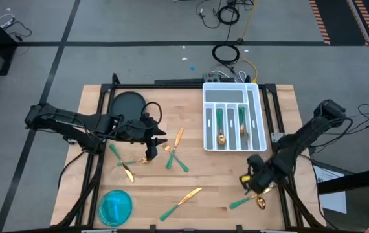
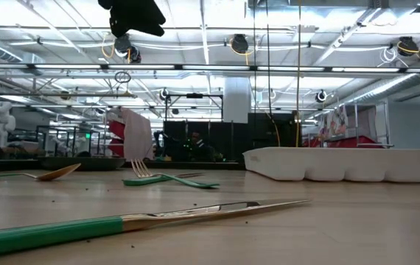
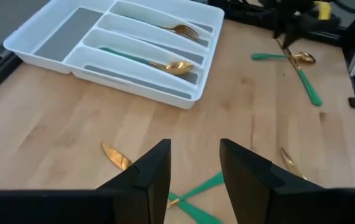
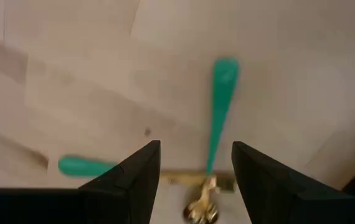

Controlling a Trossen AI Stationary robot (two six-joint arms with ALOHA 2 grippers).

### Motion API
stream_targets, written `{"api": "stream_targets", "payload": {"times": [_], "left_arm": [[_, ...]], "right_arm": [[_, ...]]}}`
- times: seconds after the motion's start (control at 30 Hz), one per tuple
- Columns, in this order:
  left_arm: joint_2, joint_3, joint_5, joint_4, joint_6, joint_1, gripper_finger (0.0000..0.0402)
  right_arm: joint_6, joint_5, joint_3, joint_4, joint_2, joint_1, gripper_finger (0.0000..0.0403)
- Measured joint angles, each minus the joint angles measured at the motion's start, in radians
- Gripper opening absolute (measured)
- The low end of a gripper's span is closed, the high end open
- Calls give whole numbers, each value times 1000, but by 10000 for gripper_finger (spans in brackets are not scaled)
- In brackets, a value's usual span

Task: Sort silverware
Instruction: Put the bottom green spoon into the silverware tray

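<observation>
Right now the silverware [image 1: 184,197] lies scattered on the table [image 1: 217,175], some already in the white tray [image 1: 257,123]. It looks thin, stiff and slippery; grab the green handle. Both the left gripper [image 1: 151,144] and right gripper [image 1: 252,184] are open, holding nothing.

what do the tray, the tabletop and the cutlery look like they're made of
Tray: looks like white moulded plastic, smooth and matte, with thin rounded walls.
Tabletop: pale wood, likely butcher block, with visible grain and plank seams.
Knife: shiny gold head that reflects light, probably metal or metallic-coated plastic; the green handle looks like matte plastic. The pictures cannot settle which.
</observation>
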Motion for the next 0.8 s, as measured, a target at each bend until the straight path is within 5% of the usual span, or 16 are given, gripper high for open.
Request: {"api": "stream_targets", "payload": {"times": [0.33, 0.8], "left_arm": [[0, 0, -18, 1, 48, 0, 143], [0, 0, -19, -7, 47, 6, 143]], "right_arm": [[83, -78, 31, 30, 183, 98, 192], [81, -77, -9, 125, 212, 96, 172]]}}
